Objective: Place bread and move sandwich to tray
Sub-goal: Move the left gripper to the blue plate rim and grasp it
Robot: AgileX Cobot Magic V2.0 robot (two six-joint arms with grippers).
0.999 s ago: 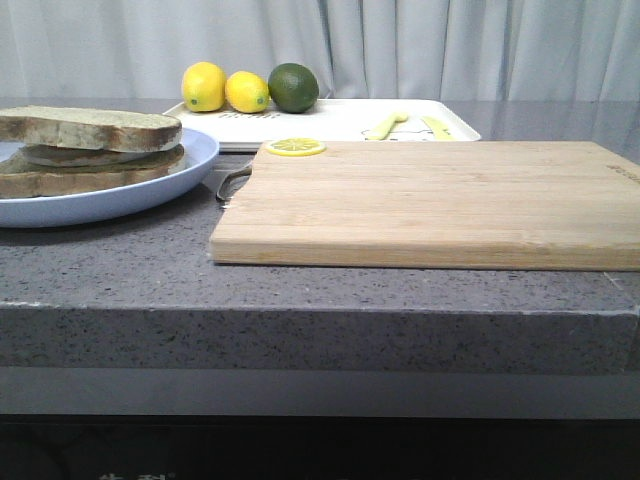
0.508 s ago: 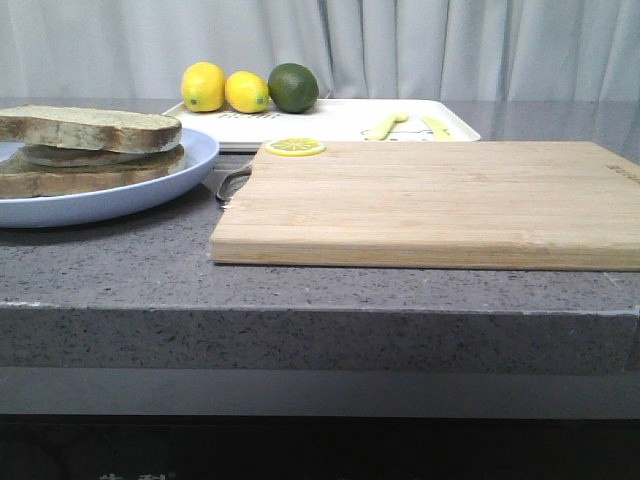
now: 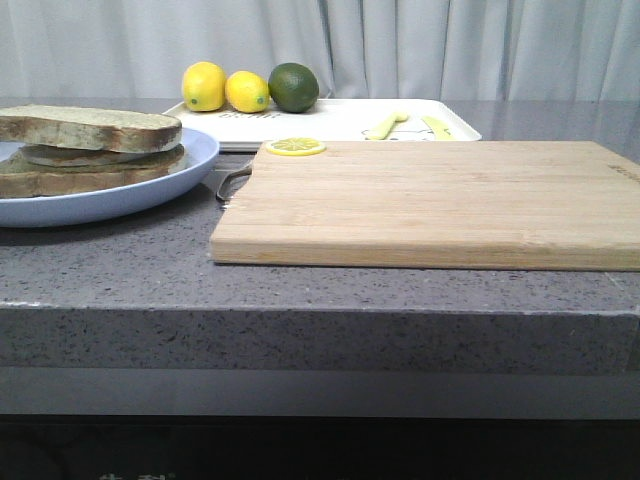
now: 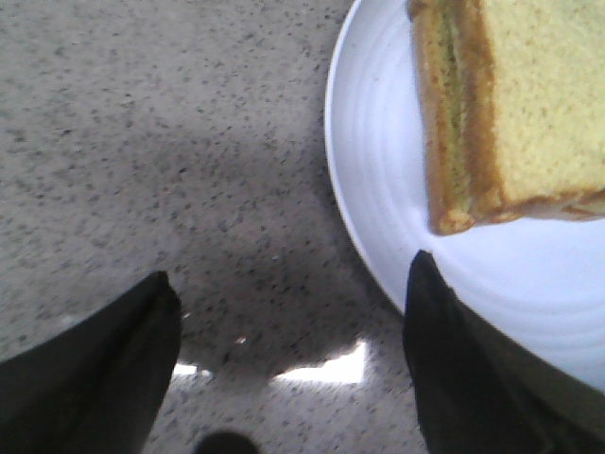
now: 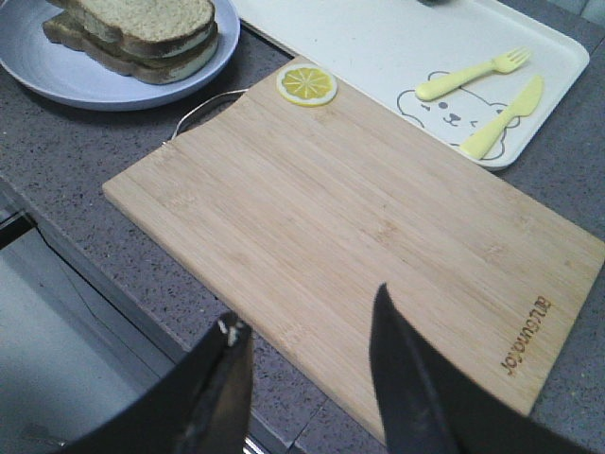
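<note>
The sandwich lies on a round pale blue plate at the left of the counter. The bread, a thick brown-crusted slice, lies on top of the stack, with a pale layer showing between the slices. The white tray lies at the back. In the left wrist view my left gripper is open and empty over the bare counter, one finger beside the plate's rim, near the sandwich. My right gripper is open and empty above the cutting board's front edge; the sandwich and tray lie beyond it.
A wooden cutting board with a lemon slice on its corner fills the middle and right. On the tray are two lemons, an avocado and a yellow fork and knife. The counter's front edge is close.
</note>
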